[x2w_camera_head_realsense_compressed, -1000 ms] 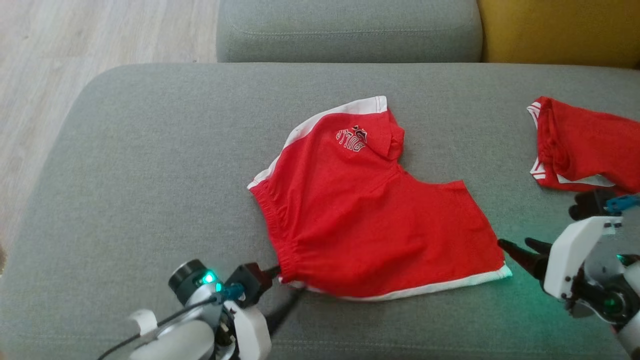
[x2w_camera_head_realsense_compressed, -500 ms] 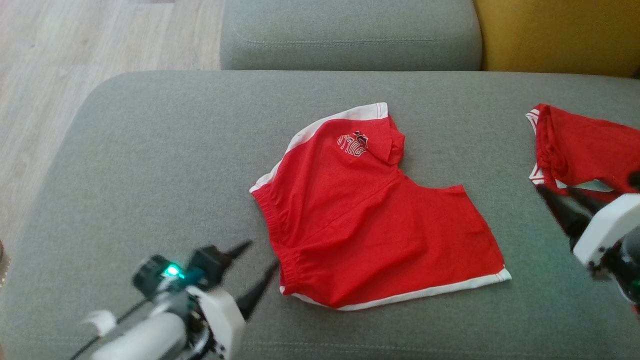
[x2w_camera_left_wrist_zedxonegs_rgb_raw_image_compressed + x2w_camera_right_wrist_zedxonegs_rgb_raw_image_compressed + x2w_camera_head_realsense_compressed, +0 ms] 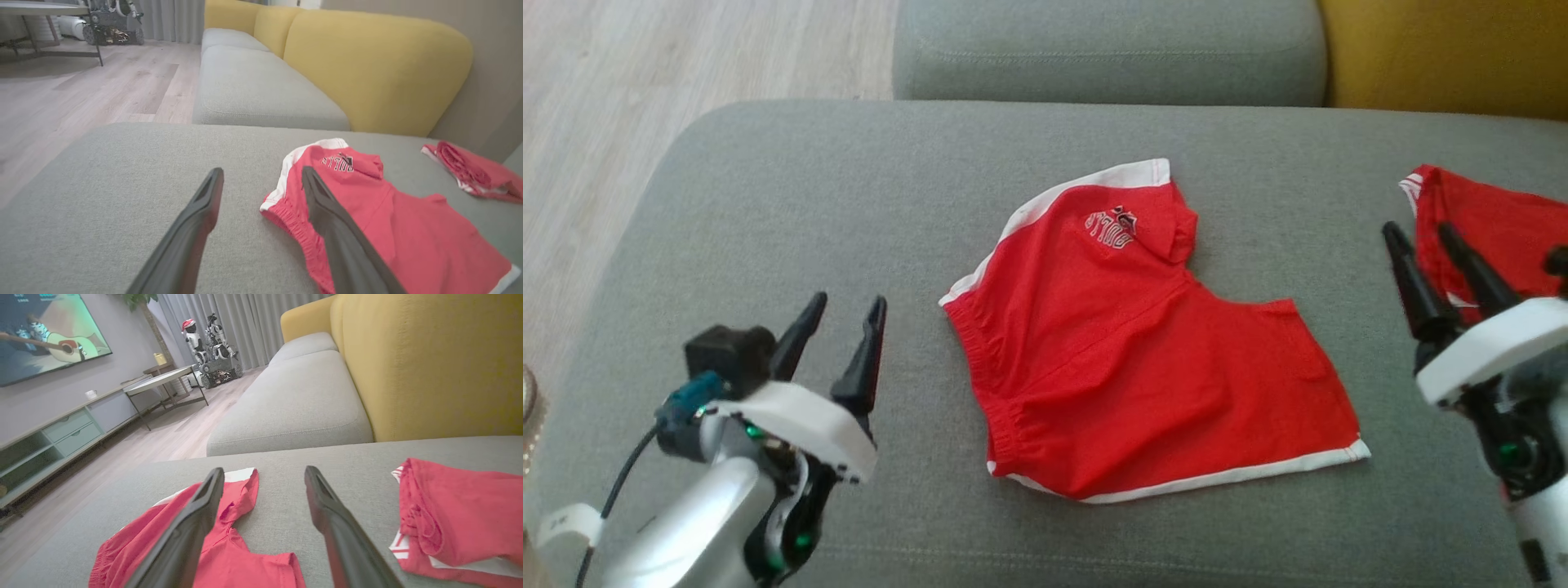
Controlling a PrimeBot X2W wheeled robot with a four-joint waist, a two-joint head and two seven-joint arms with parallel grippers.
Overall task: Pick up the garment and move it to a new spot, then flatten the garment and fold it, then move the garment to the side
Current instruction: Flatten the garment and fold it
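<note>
The garment [image 3: 1143,343], red shorts with white trim and a small logo, lies spread on the grey sofa seat [image 3: 768,204]. One leg is turned toward the back and its waistband faces left. My left gripper [image 3: 848,304] hovers open to the left of the waistband, apart from the cloth. In the left wrist view the left gripper [image 3: 262,171] has nothing between its fingers, and the garment [image 3: 408,228] lies to its right. My right gripper [image 3: 1418,231] stands open to the right of the garment. The right wrist view shows the right gripper [image 3: 264,470] above the seat, with the garment [image 3: 245,559] at the lower left.
A second red garment [image 3: 1494,237] lies bunched at the seat's right, just behind my right fingers, and its folds [image 3: 449,510] are on the right in the right wrist view. Another grey cushion [image 3: 1103,49] and a yellow backrest [image 3: 1445,49] lie beyond. Wooden floor [image 3: 605,122] drops off at the left.
My left gripper has let go of the waistband corner, opened, and drawn back to the left. My right gripper has lifted off the hem corner toward the second red garment. The camera shifted slightly.
</note>
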